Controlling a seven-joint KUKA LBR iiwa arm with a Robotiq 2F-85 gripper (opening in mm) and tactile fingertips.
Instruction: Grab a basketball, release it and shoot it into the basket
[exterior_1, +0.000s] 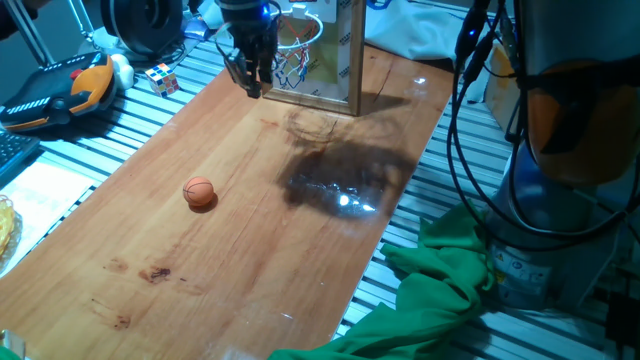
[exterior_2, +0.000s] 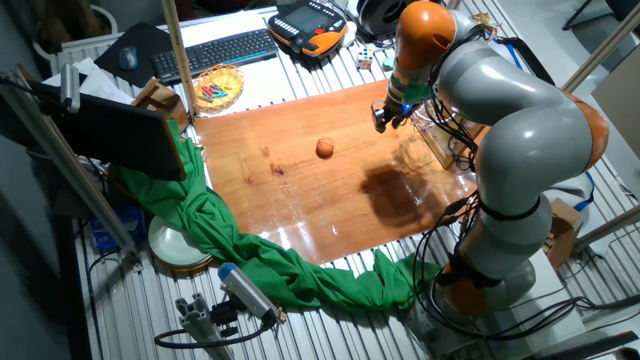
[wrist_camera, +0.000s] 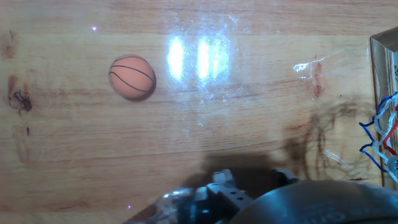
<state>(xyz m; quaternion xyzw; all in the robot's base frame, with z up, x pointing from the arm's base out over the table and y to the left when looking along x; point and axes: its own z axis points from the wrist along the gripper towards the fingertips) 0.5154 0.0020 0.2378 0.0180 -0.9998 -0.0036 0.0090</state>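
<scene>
Ball (exterior_1: 199, 191): loose on the desk (exterior_1: 250, 250), well apart from the basket (exterior_1: 298, 42). Gripper (exterior_1: 254, 82): raised just beside the basket, empty; its fingers are apart. We judge grab, release and shot all outstanding.

A glossy wooden board (exterior_1: 250, 220) is lying on a slatted metal table (exterior_1: 440, 180). The ball (exterior_1: 199, 191) is resting on it, the backboard frame (exterior_1: 345, 60) seemingly standing at its far end.

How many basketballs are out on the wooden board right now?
1. The basketball lies alone mid-board, clear of the gripper, which is up by the basket. None else shows.
</scene>
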